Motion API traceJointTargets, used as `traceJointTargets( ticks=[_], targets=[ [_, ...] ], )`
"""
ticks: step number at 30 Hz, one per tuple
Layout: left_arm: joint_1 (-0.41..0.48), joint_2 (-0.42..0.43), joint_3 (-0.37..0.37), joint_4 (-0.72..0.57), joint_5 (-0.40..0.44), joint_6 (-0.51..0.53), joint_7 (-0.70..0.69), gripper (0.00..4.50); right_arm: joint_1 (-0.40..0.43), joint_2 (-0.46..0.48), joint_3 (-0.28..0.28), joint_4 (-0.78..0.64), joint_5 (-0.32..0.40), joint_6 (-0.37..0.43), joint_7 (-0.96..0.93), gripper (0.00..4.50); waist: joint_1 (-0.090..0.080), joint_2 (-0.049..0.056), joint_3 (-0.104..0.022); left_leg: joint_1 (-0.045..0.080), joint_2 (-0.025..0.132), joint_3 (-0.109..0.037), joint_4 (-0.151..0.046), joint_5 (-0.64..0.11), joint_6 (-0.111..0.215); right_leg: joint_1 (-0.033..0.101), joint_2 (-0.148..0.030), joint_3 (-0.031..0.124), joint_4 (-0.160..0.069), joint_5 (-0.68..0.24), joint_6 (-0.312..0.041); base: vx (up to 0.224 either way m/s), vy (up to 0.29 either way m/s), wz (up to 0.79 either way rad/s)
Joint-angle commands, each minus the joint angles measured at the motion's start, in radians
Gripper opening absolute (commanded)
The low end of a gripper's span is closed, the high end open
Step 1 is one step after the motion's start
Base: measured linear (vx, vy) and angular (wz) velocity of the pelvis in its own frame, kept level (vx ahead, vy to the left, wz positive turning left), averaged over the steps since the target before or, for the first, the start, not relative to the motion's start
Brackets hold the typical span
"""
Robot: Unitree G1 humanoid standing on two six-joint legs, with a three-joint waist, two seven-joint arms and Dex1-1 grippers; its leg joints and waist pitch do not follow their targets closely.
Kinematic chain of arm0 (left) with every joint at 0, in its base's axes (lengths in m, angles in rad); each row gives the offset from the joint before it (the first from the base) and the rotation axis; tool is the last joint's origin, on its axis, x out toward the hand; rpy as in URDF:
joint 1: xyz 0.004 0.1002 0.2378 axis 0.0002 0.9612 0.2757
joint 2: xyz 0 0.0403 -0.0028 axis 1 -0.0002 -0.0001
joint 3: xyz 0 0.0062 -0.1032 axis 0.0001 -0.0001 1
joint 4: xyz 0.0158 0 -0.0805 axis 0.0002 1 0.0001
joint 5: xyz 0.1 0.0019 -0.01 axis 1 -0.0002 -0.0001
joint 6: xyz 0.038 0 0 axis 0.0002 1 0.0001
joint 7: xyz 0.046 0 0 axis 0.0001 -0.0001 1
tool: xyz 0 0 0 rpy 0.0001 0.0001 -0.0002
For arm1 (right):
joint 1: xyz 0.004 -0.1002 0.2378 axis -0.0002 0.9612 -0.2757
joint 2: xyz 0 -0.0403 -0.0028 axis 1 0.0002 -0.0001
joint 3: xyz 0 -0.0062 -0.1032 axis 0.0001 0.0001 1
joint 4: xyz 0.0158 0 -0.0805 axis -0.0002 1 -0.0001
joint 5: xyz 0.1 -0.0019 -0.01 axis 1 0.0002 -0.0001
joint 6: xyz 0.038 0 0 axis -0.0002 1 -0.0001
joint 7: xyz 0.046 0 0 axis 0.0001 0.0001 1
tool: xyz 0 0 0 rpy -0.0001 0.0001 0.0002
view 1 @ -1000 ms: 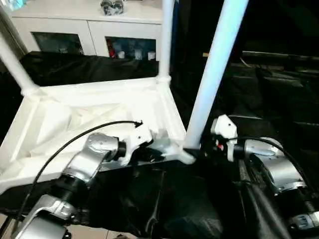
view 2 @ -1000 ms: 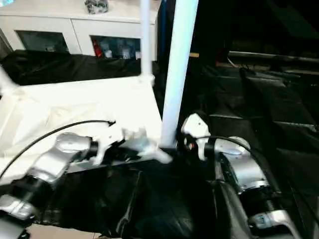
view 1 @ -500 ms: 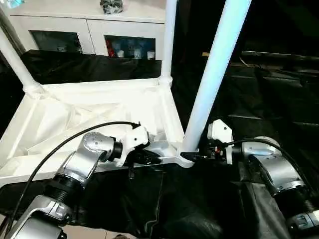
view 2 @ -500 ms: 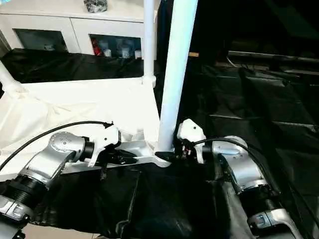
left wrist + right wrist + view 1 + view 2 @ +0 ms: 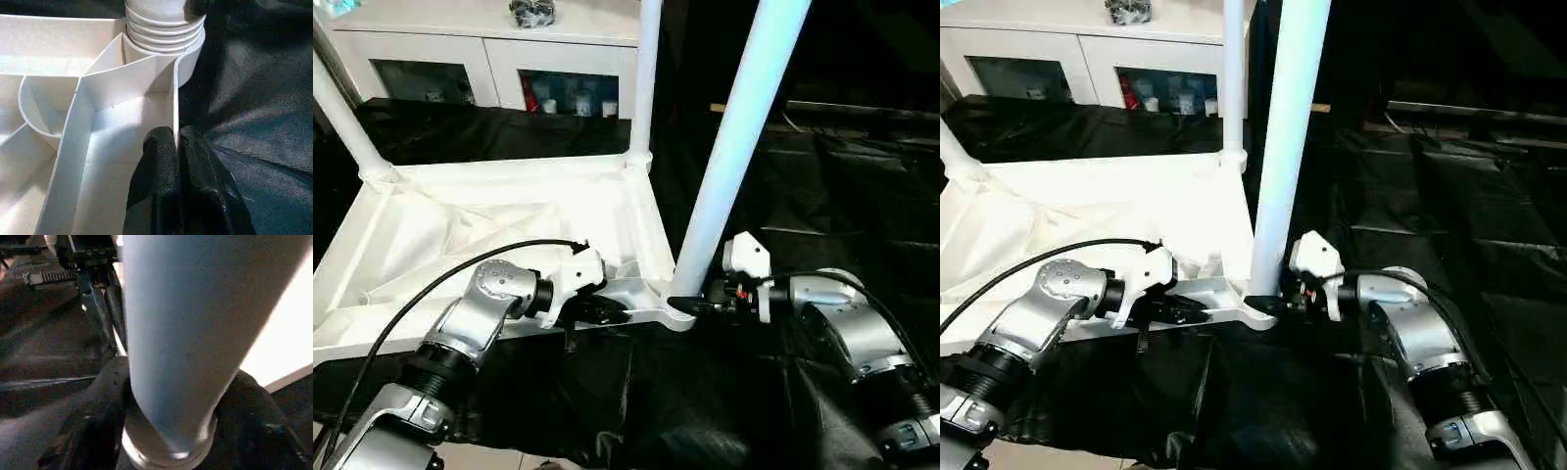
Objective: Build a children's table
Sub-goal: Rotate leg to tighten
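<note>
The white tabletop (image 5: 489, 220) lies upside down on the black cloth, ribbed underside up. Three white legs stand in its corner sockets: far left (image 5: 340, 113), far right (image 5: 644, 78) and near right (image 5: 736, 147). My left gripper (image 5: 610, 314) is shut on the tabletop's near rim, just left of the near right socket; in the left wrist view its black fingers (image 5: 159, 161) pinch the thin wall below the socket (image 5: 165, 27). My right gripper (image 5: 693, 305) is shut on the near right leg (image 5: 195, 323) right at its base, one finger on each side (image 5: 98, 421).
The black-covered work table (image 5: 832, 196) stretches to the right and back, and its cloth hangs over the near edge (image 5: 636, 401). A white cabinet with glass doors (image 5: 489, 54) stands behind. A strip of floor (image 5: 499, 458) shows at the lower left.
The head view has shifted and steadied. Both grippers keep their holds on the rim and the leg base; the tabletop and legs show no clear move of their own.
</note>
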Motion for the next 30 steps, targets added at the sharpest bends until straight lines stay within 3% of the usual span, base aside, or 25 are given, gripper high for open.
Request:
traceJointTargets(
  ticks=[1, 4, 18, 19, 22, 30],
  targets=[
    [-0.006, -0.009, 0.007, 0.009, -0.012, -0.009, -0.002, 0.0, 0.015, -0.003, 0.032, 0.02, -0.057, -0.044, -0.025, 2.99, 0.002, -0.009, -0.064, 0.012, 0.043, -0.016, -0.061, -0.137, 0.078, 0.044, -0.055, 0.045, -0.061, -0.05, -0.28, 0.0, 0.0, 0.0],
    [-0.008, -0.011, 0.007, 0.009, -0.012, -0.009, -0.002, 0.0, 0.009, 0.003, 0.034, 0.035, -0.086, -0.087, -0.059, 3.17, 0.001, -0.01, -0.064, 0.011, 0.041, -0.017, -0.062, -0.141, 0.069, 0.044, -0.056, 0.046, -0.063, -0.068, -0.272, 0.0, 0.0, 0.0],
    [-0.011, -0.007, 0.011, 0.014, -0.012, -0.01, -0.003, 0.0, 0.006, 0.009, 0.03, 0.041, -0.071, -0.074, -0.049, 3.17, 0.002, -0.009, -0.066, 0.011, 0.041, -0.017, -0.059, -0.129, 0.084, 0.046, -0.054, 0.045, -0.059, -0.041, -0.279, 0.0, 0.0, 0.0],
    [-0.011, -0.006, 0.011, 0.014, -0.011, -0.011, -0.004, 0.0, 0.005, 0.011, 0.03, 0.042, -0.07, -0.069, -0.05, 2.93, 0.001, -0.01, -0.066, 0.011, 0.041, -0.016, -0.059, -0.129, 0.085, 0.046, -0.054, 0.045, -0.059, -0.037, -0.281, 0.0, 0.0, 0.0],
    [-0.01, -0.003, 0.011, 0.013, -0.011, -0.01, -0.006, 0.0, 0.008, 0.015, 0.031, 0.049, -0.063, -0.056, -0.045, 2.76, 0.002, -0.01, -0.065, 0.011, 0.041, -0.016, -0.059, -0.136, 0.084, 0.046, -0.054, 0.045, -0.06, -0.046, -0.281, 0.0, 0.0, 0.0],
    [-0.004, -0.005, 0.011, 0.009, -0.012, -0.008, 0.0, 0.0, 0.015, 0.031, 0.016, 0.045, -0.045, -0.046, -0.061, 2.7, 0.001, -0.011, -0.066, 0.011, 0.041, -0.017, -0.059, -0.128, 0.084, 0.046, -0.054, 0.045, -0.058, -0.042, -0.28, 0.0, 0.0, 0.0]
  ],
)
